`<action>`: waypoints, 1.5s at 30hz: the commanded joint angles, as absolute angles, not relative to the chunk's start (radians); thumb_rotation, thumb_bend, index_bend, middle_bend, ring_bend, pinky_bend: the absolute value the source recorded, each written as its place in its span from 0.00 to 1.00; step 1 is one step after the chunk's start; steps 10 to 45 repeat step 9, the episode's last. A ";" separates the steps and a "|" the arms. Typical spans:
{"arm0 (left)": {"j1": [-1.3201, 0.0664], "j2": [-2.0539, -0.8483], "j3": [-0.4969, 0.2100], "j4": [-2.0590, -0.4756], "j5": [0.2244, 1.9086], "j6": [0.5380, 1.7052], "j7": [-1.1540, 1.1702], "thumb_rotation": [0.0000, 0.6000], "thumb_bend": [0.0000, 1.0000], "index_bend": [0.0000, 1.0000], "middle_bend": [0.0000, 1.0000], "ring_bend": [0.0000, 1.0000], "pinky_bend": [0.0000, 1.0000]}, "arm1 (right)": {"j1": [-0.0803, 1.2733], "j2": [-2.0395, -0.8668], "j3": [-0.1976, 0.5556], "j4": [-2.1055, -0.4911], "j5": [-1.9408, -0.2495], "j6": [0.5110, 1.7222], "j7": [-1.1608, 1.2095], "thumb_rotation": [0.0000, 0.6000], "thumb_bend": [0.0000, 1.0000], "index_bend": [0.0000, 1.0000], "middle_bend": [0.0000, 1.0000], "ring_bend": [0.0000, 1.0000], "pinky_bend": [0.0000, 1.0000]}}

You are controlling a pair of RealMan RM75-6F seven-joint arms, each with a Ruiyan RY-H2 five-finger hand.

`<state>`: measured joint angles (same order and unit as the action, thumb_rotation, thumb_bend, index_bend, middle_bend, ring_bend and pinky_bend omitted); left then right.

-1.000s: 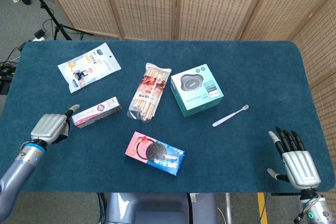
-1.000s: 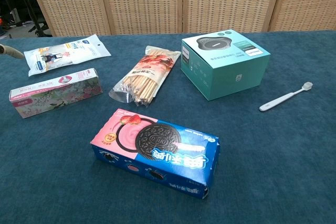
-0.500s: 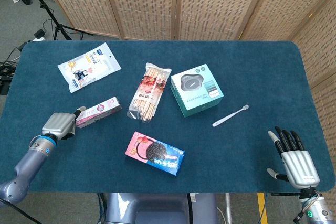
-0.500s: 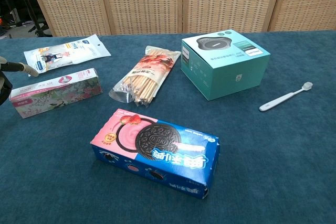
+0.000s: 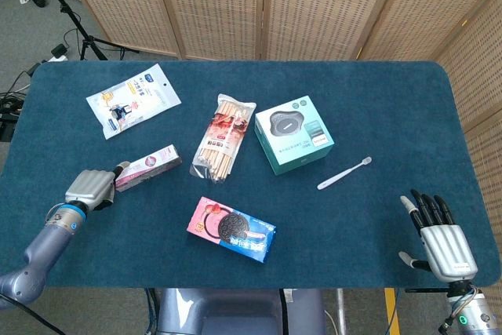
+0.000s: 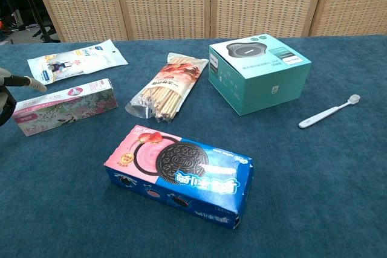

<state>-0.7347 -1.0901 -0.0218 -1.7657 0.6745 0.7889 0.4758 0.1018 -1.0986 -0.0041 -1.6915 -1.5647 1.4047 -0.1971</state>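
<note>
My left hand lies at the near left of the blue table, right at the left end of a pink floral toothpaste box. In the chest view only its edge shows, with one fingertip reaching behind the box. The box lies flat; whether the hand touches it I cannot tell. My right hand rests at the near right edge with fingers spread, holding nothing; a white toothbrush lies well beyond it.
A cookie box sits front centre. A bag of sticks and a teal carton lie mid-table, with a white pouch at the back left. Wicker screens stand behind.
My left hand has slid right, up to the left end of the toothpaste box, and its fingertip now reaches behind the box. The right hand has stayed still.
</note>
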 commanded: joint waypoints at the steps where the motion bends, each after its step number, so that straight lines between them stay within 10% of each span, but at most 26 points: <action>1: -0.741 -1.094 -0.014 -1.764 0.669 0.790 0.476 1.00 0.94 0.00 0.65 0.65 0.51 | 0.101 -1.099 -0.004 -1.692 -1.569 1.409 -0.195 1.00 0.10 0.00 0.00 0.00 0.00; 45: -0.756 -1.104 0.005 -1.758 0.657 0.796 0.479 1.00 0.94 0.00 0.65 0.65 0.51 | 0.100 -1.097 -0.005 -1.693 -1.569 1.410 -0.195 1.00 0.10 0.00 0.00 0.00 0.00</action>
